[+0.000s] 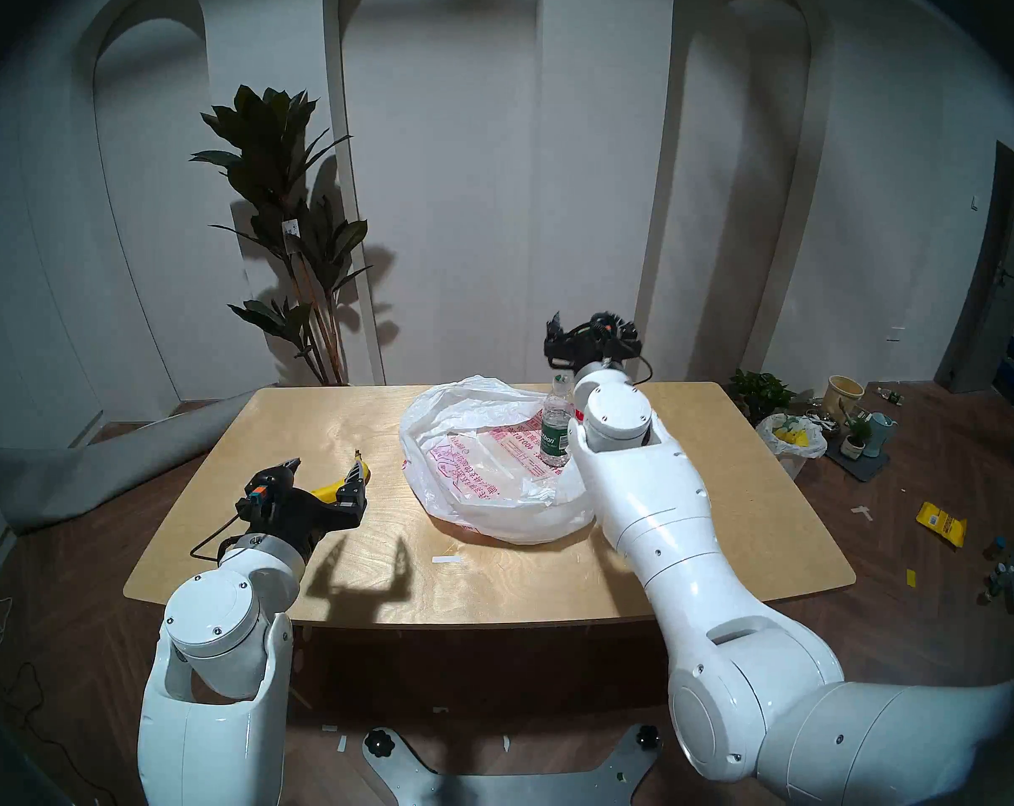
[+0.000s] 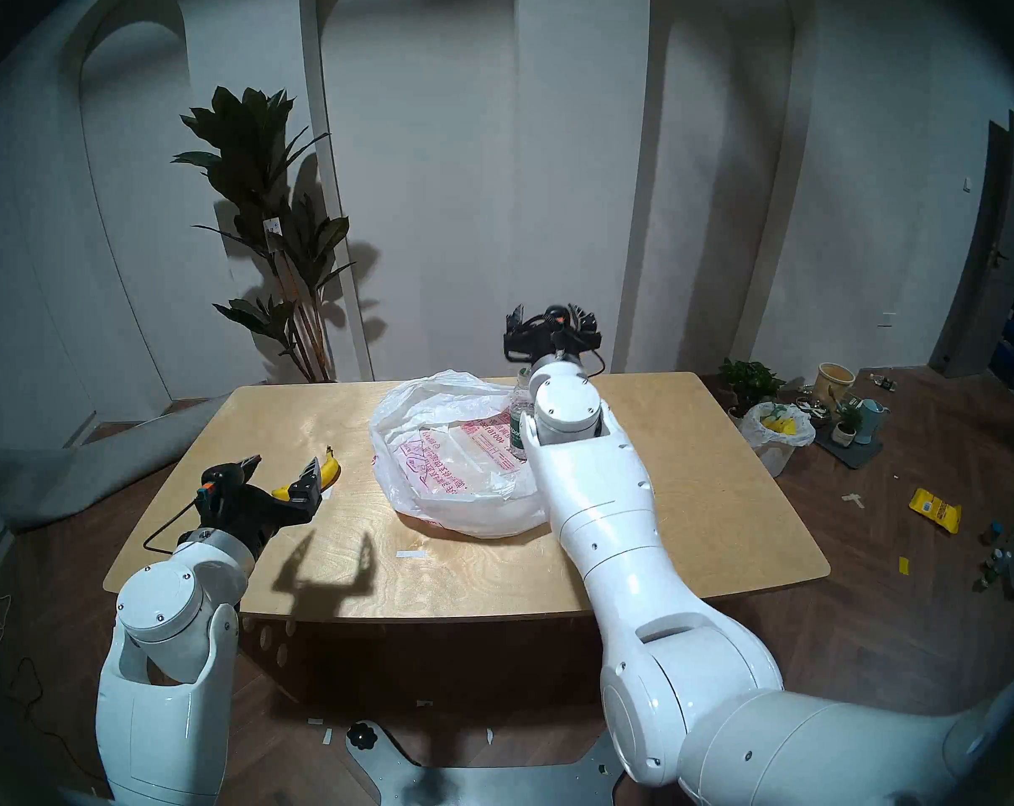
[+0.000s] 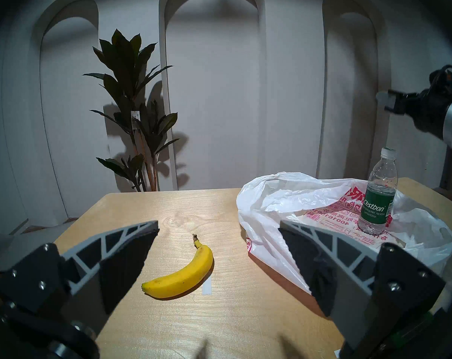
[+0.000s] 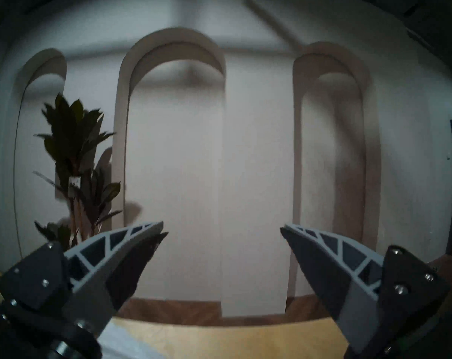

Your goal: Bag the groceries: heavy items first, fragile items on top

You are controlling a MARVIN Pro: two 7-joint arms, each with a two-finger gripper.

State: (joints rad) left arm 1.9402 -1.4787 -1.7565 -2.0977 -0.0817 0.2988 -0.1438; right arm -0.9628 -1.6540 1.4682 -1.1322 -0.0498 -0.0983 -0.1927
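The clear water bottle with a white cap and green label stands upright on the printed plastic inside the open mouth of the white bag. It also shows in the left wrist view. My right gripper is open and empty, raised above and just behind the bottle; its wrist view shows only the wall between the fingers. The yellow banana lies on the table left of the bag. My left gripper is open and empty, hovering just in front of the banana.
The wooden table bears a small white tape strip. A tall plant stands behind the far left corner. On the floor to the right are a smaller white bag with yellow contents, pots and a yellow packet.
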